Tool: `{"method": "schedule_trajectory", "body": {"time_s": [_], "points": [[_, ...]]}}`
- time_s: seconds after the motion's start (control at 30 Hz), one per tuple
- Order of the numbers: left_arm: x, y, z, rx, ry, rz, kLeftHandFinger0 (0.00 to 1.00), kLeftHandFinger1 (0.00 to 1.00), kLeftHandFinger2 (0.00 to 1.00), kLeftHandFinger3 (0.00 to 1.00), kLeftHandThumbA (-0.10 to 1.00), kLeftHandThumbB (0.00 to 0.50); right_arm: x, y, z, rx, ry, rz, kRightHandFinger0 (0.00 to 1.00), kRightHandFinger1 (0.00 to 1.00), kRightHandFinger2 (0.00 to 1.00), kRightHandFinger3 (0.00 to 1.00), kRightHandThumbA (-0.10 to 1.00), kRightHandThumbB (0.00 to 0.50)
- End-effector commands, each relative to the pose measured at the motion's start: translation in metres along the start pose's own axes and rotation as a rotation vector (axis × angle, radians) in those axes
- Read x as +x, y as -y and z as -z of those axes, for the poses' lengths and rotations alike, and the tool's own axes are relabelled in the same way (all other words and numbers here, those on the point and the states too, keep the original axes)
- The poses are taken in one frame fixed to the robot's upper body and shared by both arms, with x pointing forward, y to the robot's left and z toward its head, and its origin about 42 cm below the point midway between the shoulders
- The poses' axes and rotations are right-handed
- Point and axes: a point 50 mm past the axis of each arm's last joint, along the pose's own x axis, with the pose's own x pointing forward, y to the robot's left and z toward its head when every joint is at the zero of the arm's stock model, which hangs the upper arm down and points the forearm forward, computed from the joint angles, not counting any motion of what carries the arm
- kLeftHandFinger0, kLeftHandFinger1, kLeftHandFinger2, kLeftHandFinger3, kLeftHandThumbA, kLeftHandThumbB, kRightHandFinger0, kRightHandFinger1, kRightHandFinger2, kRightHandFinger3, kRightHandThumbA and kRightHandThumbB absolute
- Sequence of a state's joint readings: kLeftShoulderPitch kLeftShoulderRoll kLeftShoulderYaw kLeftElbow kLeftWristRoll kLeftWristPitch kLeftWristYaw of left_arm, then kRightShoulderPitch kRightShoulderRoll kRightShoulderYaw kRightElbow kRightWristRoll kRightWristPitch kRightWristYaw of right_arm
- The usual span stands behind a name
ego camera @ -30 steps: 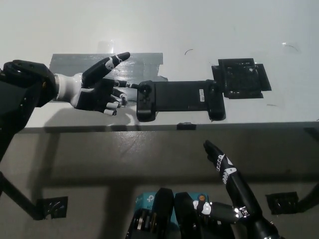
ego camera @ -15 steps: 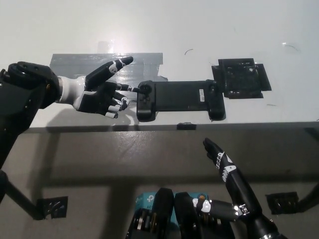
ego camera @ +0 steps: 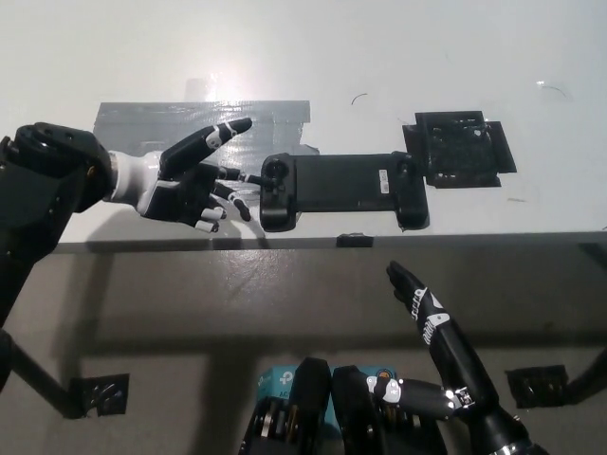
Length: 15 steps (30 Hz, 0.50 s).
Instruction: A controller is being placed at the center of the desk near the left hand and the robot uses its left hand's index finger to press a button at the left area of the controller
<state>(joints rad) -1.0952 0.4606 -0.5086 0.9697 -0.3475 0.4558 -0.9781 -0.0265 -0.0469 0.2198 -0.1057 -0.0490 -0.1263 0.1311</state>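
My left robot hand [ego camera: 185, 194], fingers spread, has drawn back off the controller [ego camera: 341, 188]. The press looks done. My right robot hand [ego camera: 432, 327] rests open, near.

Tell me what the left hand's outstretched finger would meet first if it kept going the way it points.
Probably the controller: the left hand points a finger at its left end, tip about at the edge. Height above it is unclear.

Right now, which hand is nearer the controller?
Left. The left hand is on the desk just beside the controller, a fingertip at its left end. The right hand hangs below the desk edge, well short of it.
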Motion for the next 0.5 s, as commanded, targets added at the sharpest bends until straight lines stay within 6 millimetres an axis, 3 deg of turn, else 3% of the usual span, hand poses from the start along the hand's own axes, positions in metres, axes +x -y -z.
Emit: {"method": "schedule_trajectory", "body": {"time_s": [0.0, 0.47], "points": [[-0.0104, -0.0009, -0.0283, 0.045, 0.035, -0.032, 0.00, 0.00, 0.35, 1.00, 1.00, 0.483, 0.0073, 0.0024, -0.0133, -0.005, 0.055, -0.004, 1.00, 1.00, 1.00, 1.00, 0.96, 0.279], [-0.0038, 0.0046, -0.0283, 0.077, 0.029, -0.043, 0.00, 0.10, 0.47, 1.00, 1.00, 0.464, 0.0082, 0.0043, -0.0151, 0.000, 0.062, -0.006, 1.00, 1.00, 1.00, 1.00, 0.96, 0.273]]}}
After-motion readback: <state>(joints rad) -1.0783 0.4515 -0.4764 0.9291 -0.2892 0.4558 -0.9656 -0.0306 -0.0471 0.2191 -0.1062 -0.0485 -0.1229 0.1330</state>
